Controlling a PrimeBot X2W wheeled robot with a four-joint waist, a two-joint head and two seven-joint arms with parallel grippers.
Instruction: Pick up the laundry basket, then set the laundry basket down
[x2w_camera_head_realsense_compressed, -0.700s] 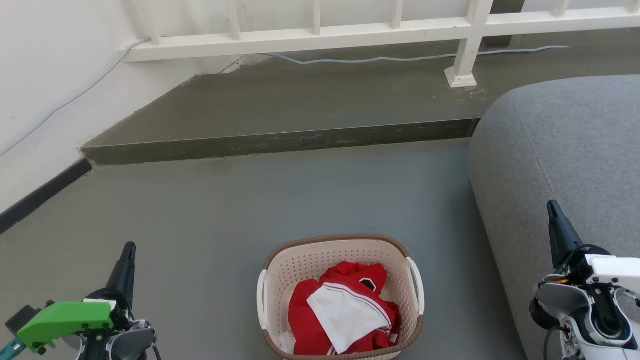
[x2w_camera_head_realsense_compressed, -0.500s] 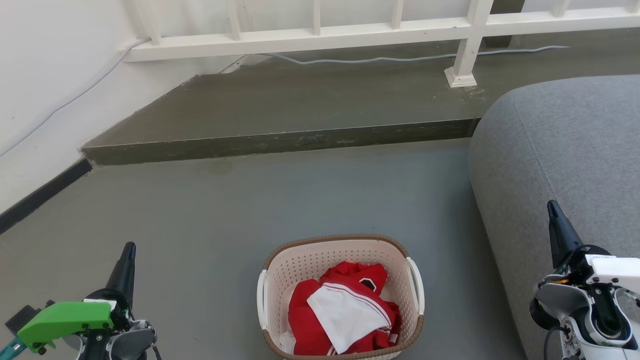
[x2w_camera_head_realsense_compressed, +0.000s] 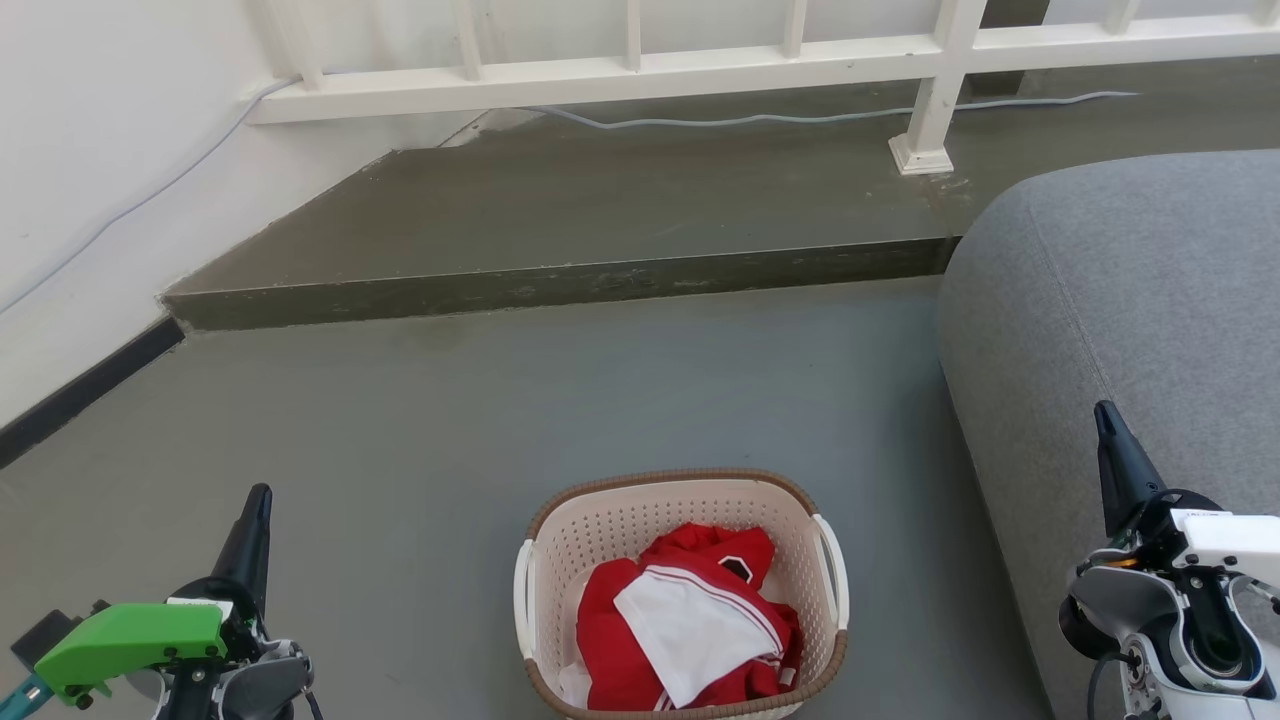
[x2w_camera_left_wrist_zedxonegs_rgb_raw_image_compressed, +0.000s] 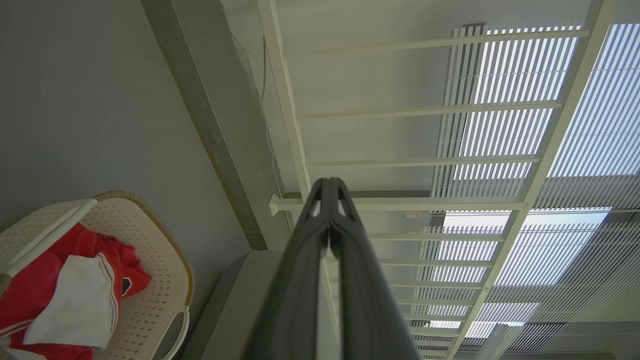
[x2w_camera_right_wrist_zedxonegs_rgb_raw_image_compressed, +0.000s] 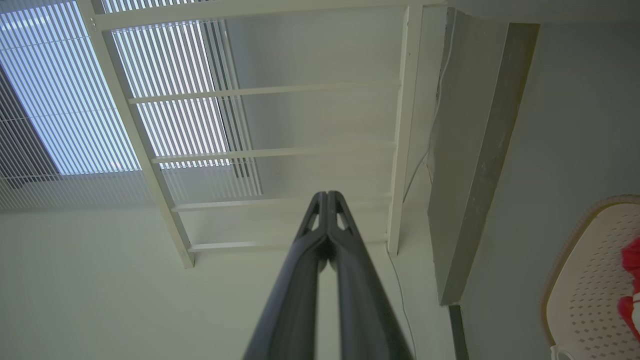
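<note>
Nothing was moved since; left gripper (x2w_camera_head_realsense_compressed: 259, 497) and right gripper (x2w_camera_head_realsense_compressed: 1103, 416) are pressed together, and the stiff, seemingly light laundry basket (x2w_camera_head_realsense_compressed: 615, 530) is best taken by handles (x2w_camera_head_realsense_compressed: 838, 585).

- left gripper (x2w_camera_head_realsense_compressed: 256, 498), left of the laundry basket (x2w_camera_head_realsense_compressed: 640, 520) — long dark fingers (x2w_camera_left_wrist_zedxonegs_rgb_raw_image_compressed: 300, 280) tapering to a point, small triangular cut-outs near the tips
- green cover (x2w_camera_head_realsense_compressed: 130, 638) on its wrist: bright, angular, dark screws underneath; teal bit (x2w_camera_head_realsense_compressed: 14, 693) on the end away from the basket
- grey rounded housing (x2w_camera_head_realsense_compressed: 265, 685) beside the green cover, basket side
- right gripper (x2w_camera_head_realsense_compressed: 1103, 412), right of the basket — same dark tapered fingers (x2w_camera_right_wrist_zedxonegs_rgb_raw_image_compressed: 295, 290)
- white boxy cover (x2w_camera_head_realsense_compressed: 1228, 535) on its wrist, pale grey joint shell (x2w_camera_head_realsense_compressed: 1115, 590) on the basket side, black cable (x2w_camera_head_realsense_compressed: 1093, 685) below it
</note>
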